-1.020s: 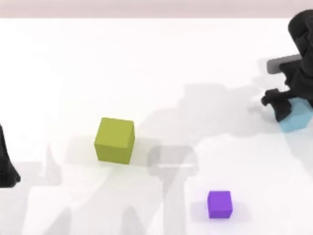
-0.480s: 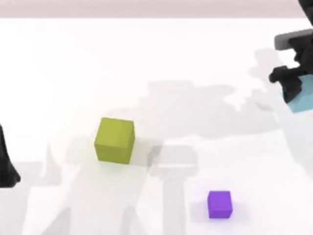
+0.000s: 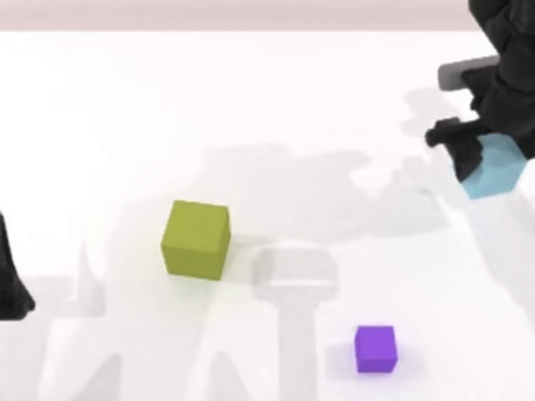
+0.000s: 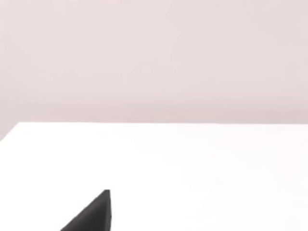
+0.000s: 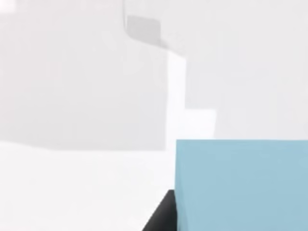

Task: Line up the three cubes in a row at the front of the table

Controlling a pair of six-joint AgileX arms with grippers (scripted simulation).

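At the far right of the top view, my right gripper (image 3: 487, 157) is shut on the light-blue cube (image 3: 500, 173), holding it above the white table (image 3: 267, 100). In the right wrist view that cube (image 5: 240, 185) fills the lower corner beside one dark fingertip (image 5: 162, 215). The large olive-green cube (image 3: 196, 239) rests left of centre. Near the front, right of centre, sits the small purple cube (image 3: 375, 348). My left arm (image 3: 10, 288) is parked at the left edge, its gripper open; the left wrist view shows just one fingertip (image 4: 91, 215).
A pale pinkish edge strip (image 3: 251, 15) runs along the table's far side. Grey arm shadows lie across the middle of the white surface, between the olive-green and purple cubes.
My right gripper has carried the light-blue cube up and away from the front, first swinging right, then back left. The olive-green cube, the purple cube and the left arm have not moved.
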